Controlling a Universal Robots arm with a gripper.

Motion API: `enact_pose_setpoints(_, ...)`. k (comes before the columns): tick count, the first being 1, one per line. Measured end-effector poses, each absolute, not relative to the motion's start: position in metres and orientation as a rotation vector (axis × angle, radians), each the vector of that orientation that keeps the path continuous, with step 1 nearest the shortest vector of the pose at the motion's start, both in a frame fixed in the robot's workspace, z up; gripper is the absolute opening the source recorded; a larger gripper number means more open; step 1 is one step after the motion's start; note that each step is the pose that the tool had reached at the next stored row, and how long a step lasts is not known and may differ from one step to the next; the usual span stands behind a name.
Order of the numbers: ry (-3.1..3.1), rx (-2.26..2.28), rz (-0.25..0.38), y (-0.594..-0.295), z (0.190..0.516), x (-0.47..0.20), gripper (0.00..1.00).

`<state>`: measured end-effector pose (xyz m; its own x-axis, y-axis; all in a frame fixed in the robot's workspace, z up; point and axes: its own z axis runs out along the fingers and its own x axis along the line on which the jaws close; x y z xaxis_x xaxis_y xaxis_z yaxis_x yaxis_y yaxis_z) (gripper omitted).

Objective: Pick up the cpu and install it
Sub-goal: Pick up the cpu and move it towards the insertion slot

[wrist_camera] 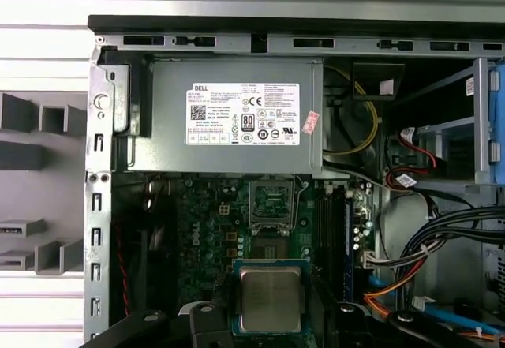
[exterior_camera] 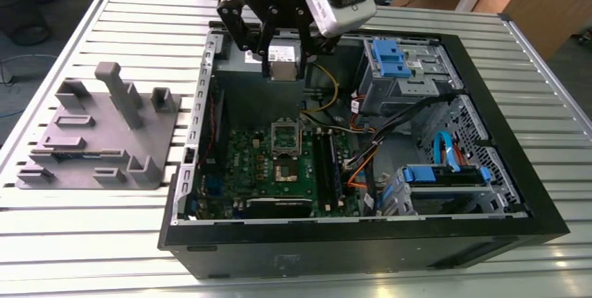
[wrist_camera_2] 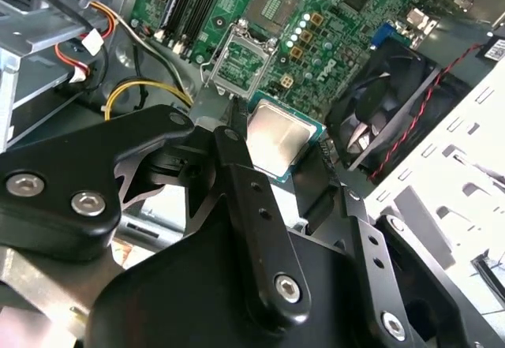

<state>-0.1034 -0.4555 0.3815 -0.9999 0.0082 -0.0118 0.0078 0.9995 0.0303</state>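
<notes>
At the exterior view's left, the grey tray point(exterior_camera: 93, 142) with its upright blocks sits on the slatted table point(exterior_camera: 93, 242), just beside the open case point(exterior_camera: 370, 249). Moving right into the case, the green motherboard point(exterior_camera: 254, 173) lies flat on the floor of it. The socket point(exterior_camera: 288, 168) is bare near the board's middle, and its metal frame point(exterior_camera: 285, 135) lies open just on the far side. I hang above the far part of the case as the gripper point(exterior_camera: 282, 62), and my two fingers point(exterior_camera: 263, 41) are closed narrow on the cpu point(exterior_camera: 283, 59), pinching it by opposite edges. The chip is in the air, clear of the board and not in the socket, lying farther back than the socket in the exterior view. In both wrist views its shiny silver top point(wrist_camera_2: 278, 136) point(wrist_camera: 270, 299) faces the camera, with the thin blue-green rim showing around it. The second wrist view shows a black fan point(wrist_camera_2: 387, 103) with a red wire across it at the case wall. The first wrist view shows the power supply point(wrist_camera: 237, 119) against the far wall. Toward the exterior view's right, orange and black cables point(exterior_camera: 370, 152) run between two blue-fronted drive cages, one far point(exterior_camera: 393, 59) and one near point(exterior_camera: 444, 173).
</notes>
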Motion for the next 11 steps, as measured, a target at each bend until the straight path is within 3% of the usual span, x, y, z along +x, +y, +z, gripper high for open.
enact_pose_setpoints(11,3.129,0.012,0.045,-0.461,0.365,-0.103,0.47)
